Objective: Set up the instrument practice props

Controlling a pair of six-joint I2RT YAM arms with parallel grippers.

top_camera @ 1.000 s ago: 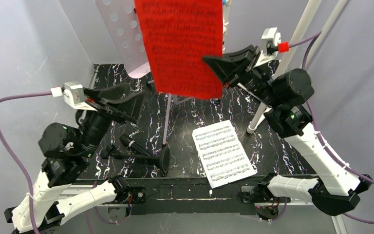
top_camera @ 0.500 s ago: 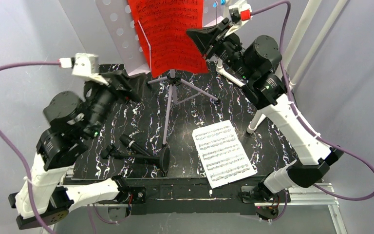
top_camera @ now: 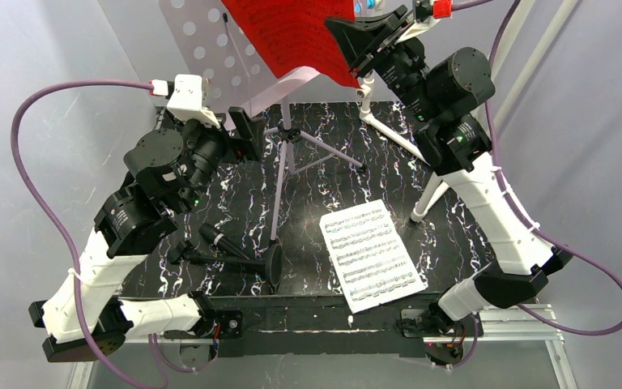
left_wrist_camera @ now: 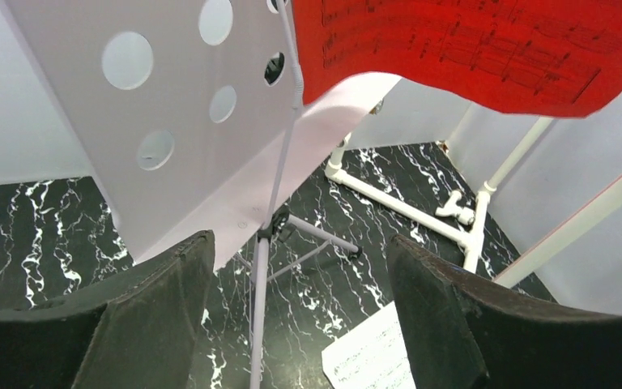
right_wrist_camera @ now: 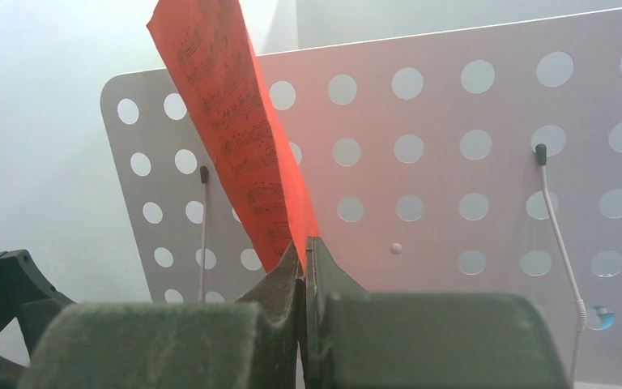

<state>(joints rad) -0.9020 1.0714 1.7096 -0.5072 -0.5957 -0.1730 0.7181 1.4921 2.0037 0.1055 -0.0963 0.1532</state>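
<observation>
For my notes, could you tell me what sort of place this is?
Probably a lab test booth, not a music room: plain grey walls box in a marbled table, and cabled robot arms reach toward a lilac music stand.

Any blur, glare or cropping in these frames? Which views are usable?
Top external: sharp, evenly lit, no glare, but the red sheet is cropped by the top edge. Left wrist: its own fingers dark and soft up close, music stand beyond sharp. Right wrist: its fingers blurred in the foreground, music stand behind in focus.
</observation>
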